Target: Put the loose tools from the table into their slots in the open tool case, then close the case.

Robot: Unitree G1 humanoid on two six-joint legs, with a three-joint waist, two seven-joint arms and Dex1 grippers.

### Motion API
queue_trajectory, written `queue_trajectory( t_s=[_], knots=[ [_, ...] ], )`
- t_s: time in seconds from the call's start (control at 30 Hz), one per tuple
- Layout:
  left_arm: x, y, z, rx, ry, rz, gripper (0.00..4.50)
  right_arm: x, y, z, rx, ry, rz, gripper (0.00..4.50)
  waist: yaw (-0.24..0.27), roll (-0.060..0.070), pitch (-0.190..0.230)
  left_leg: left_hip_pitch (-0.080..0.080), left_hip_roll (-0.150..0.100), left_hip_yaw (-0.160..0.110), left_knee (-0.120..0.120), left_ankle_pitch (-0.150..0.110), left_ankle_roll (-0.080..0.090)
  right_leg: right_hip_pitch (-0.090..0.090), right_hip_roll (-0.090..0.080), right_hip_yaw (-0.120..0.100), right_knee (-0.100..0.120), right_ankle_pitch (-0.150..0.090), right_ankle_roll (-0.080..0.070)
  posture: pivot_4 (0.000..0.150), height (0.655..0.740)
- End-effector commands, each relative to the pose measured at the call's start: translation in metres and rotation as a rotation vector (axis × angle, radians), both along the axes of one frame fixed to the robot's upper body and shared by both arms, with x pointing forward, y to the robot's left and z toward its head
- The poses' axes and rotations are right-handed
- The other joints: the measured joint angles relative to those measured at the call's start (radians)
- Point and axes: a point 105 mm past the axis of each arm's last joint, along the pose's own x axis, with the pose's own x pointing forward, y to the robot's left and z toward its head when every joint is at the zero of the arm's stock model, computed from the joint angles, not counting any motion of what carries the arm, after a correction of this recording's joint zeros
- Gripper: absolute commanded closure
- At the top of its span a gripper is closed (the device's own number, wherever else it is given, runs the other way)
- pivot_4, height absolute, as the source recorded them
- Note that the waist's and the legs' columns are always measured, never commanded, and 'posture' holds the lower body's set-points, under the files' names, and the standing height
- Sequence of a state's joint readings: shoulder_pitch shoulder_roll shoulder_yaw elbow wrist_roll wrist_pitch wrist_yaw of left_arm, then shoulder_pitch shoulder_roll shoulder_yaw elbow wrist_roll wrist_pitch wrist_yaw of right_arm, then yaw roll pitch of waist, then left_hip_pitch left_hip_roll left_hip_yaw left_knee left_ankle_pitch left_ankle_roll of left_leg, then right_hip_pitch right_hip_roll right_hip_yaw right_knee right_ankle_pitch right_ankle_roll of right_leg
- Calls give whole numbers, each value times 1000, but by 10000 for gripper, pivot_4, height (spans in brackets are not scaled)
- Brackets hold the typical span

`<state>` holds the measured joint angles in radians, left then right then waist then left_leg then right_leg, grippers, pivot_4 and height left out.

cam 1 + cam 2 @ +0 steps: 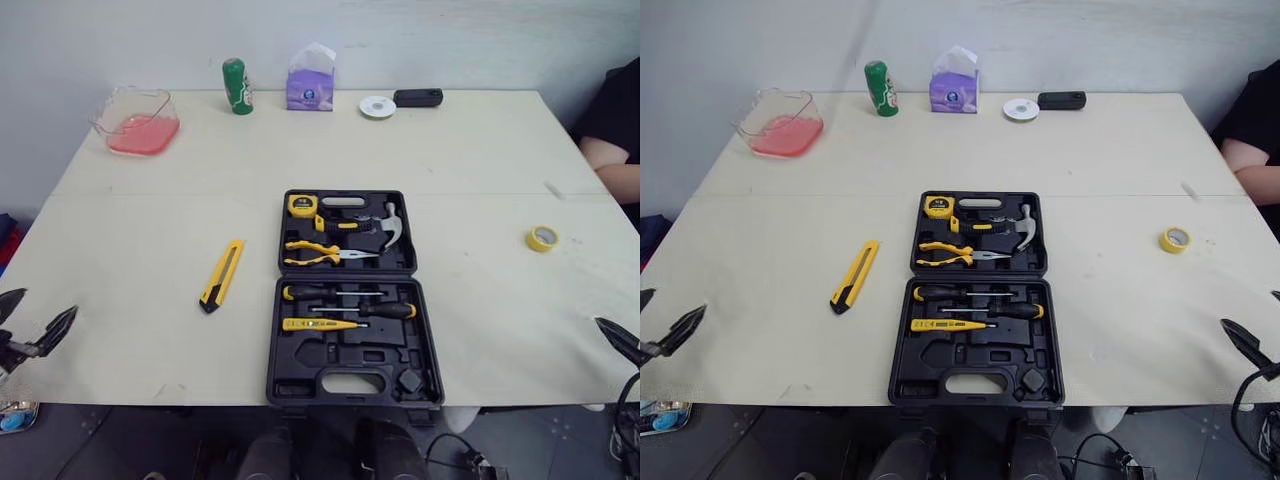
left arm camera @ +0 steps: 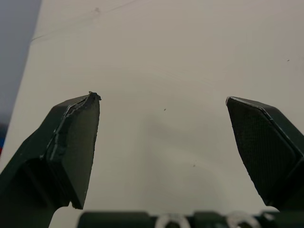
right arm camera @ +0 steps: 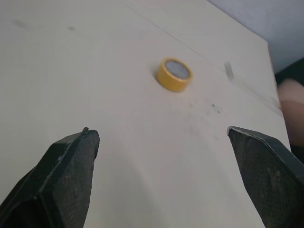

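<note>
The black tool case (image 1: 349, 298) lies open at the table's front centre, with a tape measure, hammer, pliers and screwdrivers in its slots. A yellow and black utility knife (image 1: 222, 274) lies loose on the table, left of the case. My left gripper (image 1: 33, 322) hovers open at the front left edge, well to the left of the knife; its fingers (image 2: 71, 142) hold nothing. My right gripper (image 3: 164, 175) stands open at the front right edge over bare table, with one fingertip (image 1: 618, 340) in the head view.
A yellow tape roll (image 1: 542, 238) lies on the right. Along the back stand a clear tub of pink liquid (image 1: 138, 121), a green bottle (image 1: 237, 86), a purple tissue pack (image 1: 310, 78), a white disc (image 1: 377, 106) and a black device (image 1: 418, 97). A person's arm (image 1: 612, 165) rests at the right edge.
</note>
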<state>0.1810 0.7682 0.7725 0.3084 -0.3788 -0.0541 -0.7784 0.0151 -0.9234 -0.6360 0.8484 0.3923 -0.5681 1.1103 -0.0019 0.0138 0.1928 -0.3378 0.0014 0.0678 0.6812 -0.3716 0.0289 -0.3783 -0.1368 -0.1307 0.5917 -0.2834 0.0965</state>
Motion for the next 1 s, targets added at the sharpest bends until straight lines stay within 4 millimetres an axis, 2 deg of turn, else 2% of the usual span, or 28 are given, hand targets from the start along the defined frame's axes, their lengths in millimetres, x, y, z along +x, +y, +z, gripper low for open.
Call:
queue_trajectory(
  t_s=[0.03, 0.13, 0.23, 0.43, 0.6, 0.7, 0.83, 1.0],
  knots=[
    [-5, 5, 12, 31, -47, 37, 341, -3, -15, 11, -39, -31, -75, 0, -1, 1, 0, 0, 0, 0, 0, 0, 0, 0, 0, 0, 0, 0, 0, 1500, 7400],
    [-5, 3, 13, 30, -53, 31, 341, -2, -20, 10, -47, -28, -107, 0, -3, 1, 0, 1, 1, 0, -1, -1, -1, -1, 0, 0, 1, -1, -1, 1500, 7400],
    [-2, -5, 13, 29, -57, 4, 341, 6, -15, 8, -19, -37, -92, 0, -4, 1, 0, 1, 1, 1, -1, -1, -2, -1, 0, 0, 1, -1, -1, 1500, 7400],
    [14, -31, 21, 13, -80, -94, 341, 32, 12, 9, 32, -50, 17, 0, -6, 1, 0, 1, 1, 1, -1, -1, -2, -1, 0, 0, 1, -1, -1, 1500, 7400],
    [24, -66, 24, -15, -32, -228, 341, 53, 64, 24, 131, -87, 256, 0, -3, 2, 1, 0, 1, 1, -1, -1, -2, -2, 0, 0, 1, -1, -1, 1500, 7400],
    [28, -87, 29, -93, -9, -277, 341, 63, 100, 46, 220, -167, 387, 0, -2, 2, 1, -1, 1, 1, -1, -1, -1, -2, 1, 0, 1, -1, -1, 1500, 7400],
    [37, -111, 31, -144, 60, -277, 341, 65, 141, 53, 226, -174, 533, 0, 1, 3, 1, -1, 1, 1, -1, 0, -1, -2, 1, 1, 2, -1, -1, 1500, 7400],
    [56, -144, 32, -207, 123, -252, 341, 60, 180, 67, 229, -233, 708, 0, 15, 3, 1, -2, 1, 0, 0, 2, 4, -2, 2, 1, 2, 0, -1, 1500, 7400]
  ],
)
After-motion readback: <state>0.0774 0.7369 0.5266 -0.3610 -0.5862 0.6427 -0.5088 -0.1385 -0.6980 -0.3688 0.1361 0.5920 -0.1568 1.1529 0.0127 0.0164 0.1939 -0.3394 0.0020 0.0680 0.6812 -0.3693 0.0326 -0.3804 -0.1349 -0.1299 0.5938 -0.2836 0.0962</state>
